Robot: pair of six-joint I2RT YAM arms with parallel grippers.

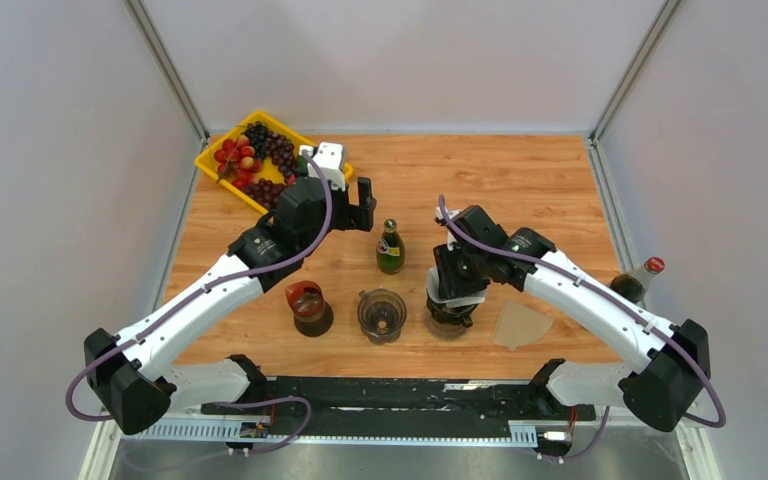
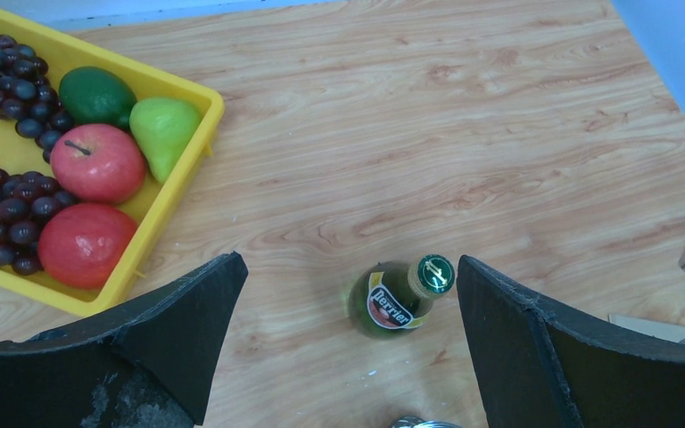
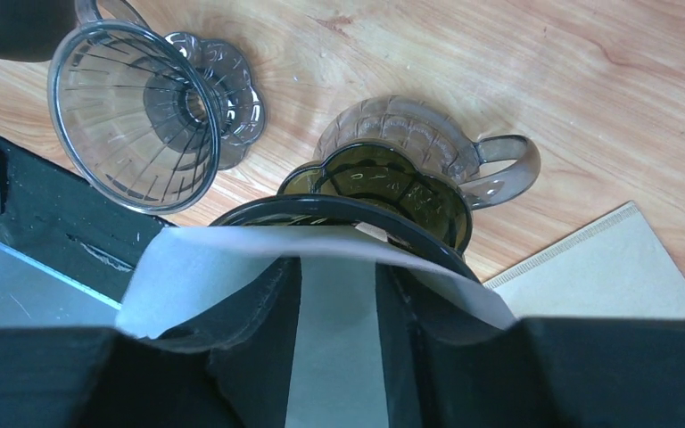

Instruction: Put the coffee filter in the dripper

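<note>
- Worktop [image 1: 520, 190] is carrying everything in the overhead view. The right arm is bending down near the front edge, with the right gripper [image 1: 450, 300] hanging directly over a dark dripper [image 1: 448, 322]. A clear dripper [image 1: 381, 314] is sitting just beside it, and a brown spare filter [image 1: 520, 325] is lying flat on the other side. The left gripper [image 1: 360, 205] is hovering well apart from all this, near a yellow fruit tray [image 1: 226, 133] and a green bottle [image 1: 390, 248].
- Left wrist view: the left gripper's fingers [image 2: 169, 348] are standing spread wide and gripping nothing. The green bottle [image 2: 399, 299] is showing upright on the worktop between them. This arm appears to be taking no part.
- Right wrist view: the right gripper [image 3: 337, 276] is holding its fingers part open inside the white coffee filter [image 3: 205, 272]. The filter is sitting in the mouth of the dark dripper [image 3: 383, 183], with its top edge sticking out over the rim. The clear dripper [image 3: 134, 116] is sitting off to one side.
- Step, as I am judging it: the filter is already in the dripper's mouth, and the fingers are working inside it to seat it. The next move is calling for pressing the paper down into the cone until it is seating against the ribbed wall. Only then should the fingers be withdrawing. The paper is looking fairly flat, so it may be catching on the rim.
</note>
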